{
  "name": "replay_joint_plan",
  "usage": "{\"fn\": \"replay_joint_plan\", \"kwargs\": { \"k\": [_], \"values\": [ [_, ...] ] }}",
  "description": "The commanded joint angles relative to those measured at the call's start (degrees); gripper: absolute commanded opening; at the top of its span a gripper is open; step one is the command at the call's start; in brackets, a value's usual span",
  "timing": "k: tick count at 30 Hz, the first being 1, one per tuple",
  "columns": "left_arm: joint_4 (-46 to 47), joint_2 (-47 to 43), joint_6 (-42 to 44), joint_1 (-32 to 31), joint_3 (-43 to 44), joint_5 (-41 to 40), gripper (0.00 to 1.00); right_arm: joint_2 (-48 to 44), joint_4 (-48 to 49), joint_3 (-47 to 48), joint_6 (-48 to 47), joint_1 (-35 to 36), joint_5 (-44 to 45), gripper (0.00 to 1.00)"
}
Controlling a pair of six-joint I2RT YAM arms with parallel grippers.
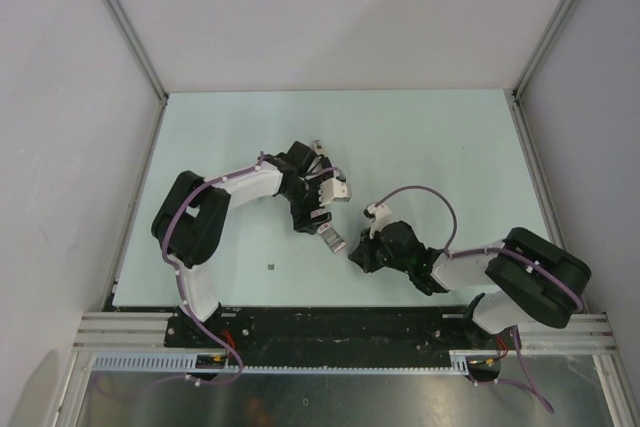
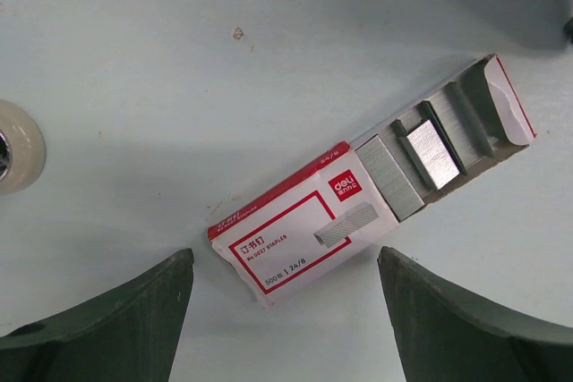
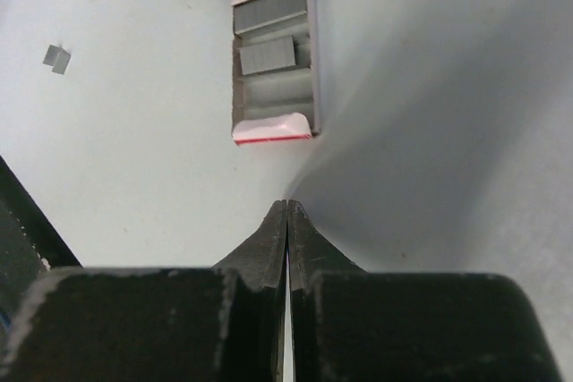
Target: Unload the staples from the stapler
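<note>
Both empty: left gripper [image 2: 285,261] wide open over the staple box [image 2: 358,190], right gripper [image 3: 286,207] closed near its open end.

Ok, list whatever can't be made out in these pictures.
- Stapler: not identifiable in any view; what hides it is unclear.
- Round white object, left wrist view: cut off by the left edge, so unnameable.
- Grey speck, top view: too small to identify.
- Staple box, top view: partly hidden by the left hand; its print is too small there.
</note>
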Motion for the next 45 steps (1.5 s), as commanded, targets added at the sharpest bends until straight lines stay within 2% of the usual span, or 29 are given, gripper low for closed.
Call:
{"fn": "replay_joint_plan", "kwargs": {
  "k": [1, 18, 45],
  "values": [
    [-7.29, 1.61, -2.79, 0.29, -1.77, 1.75, 0.88, 3.87, 4.63, 2.92, 0.3, -0.22, -2.91, 0.0],
    [-8.96, -1.26, -0.54, -0.08, -7.33, 4.79, 0.87, 9.32, 6.46, 6.49, 0.38, -2.79, -1.21, 0.0],
    [-11.15, 0.32, 1.58, -2.36, -5.37, 7.76, 0.87, 13.3, 6.34, 12.25, -2.74, -5.03, -1.74, 0.0]
  ]
}}
